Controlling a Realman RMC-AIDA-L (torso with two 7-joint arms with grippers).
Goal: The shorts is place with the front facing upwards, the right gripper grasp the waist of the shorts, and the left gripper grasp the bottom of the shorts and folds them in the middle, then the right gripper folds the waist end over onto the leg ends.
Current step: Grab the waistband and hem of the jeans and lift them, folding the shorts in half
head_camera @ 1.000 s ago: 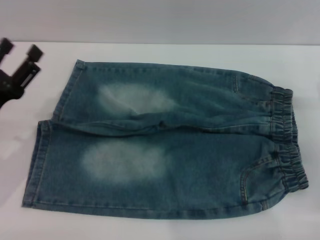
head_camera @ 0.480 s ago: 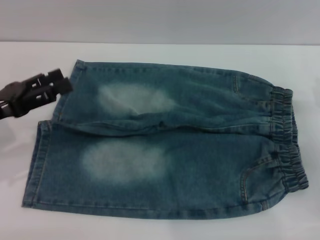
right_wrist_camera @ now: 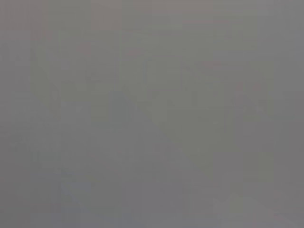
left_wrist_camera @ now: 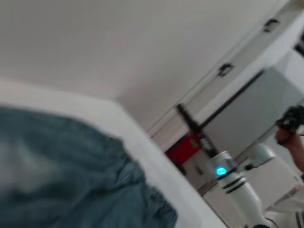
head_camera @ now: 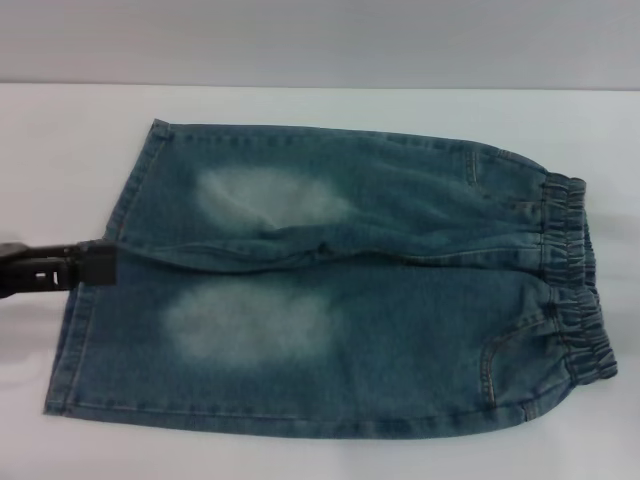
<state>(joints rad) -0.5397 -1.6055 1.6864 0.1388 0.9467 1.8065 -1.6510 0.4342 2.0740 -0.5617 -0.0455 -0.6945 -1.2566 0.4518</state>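
Observation:
The blue denim shorts [head_camera: 340,290] lie flat and front up on the white table [head_camera: 60,140], with pale faded patches on both legs. The gathered waist of the shorts [head_camera: 572,275] is at the right side of the head view. The bottom of the shorts [head_camera: 95,275], the two straight leg hems, is at the left. My left gripper [head_camera: 95,266] reaches in high from the left edge, its tip above the hems where the two legs meet. In the left wrist view the denim [left_wrist_camera: 61,175] fills the near part. My right gripper is out of view.
White table shows all around the shorts, with a grey wall [head_camera: 320,40] behind. The left wrist view shows a white cylindrical arm part with a blue light [left_wrist_camera: 228,173] and a red object [left_wrist_camera: 185,147] beyond the table edge. The right wrist view is plain grey.
My left gripper has come from the upper left of the table to the leg hems, and now hovers well above the gap between the two legs. The shorts have not moved.

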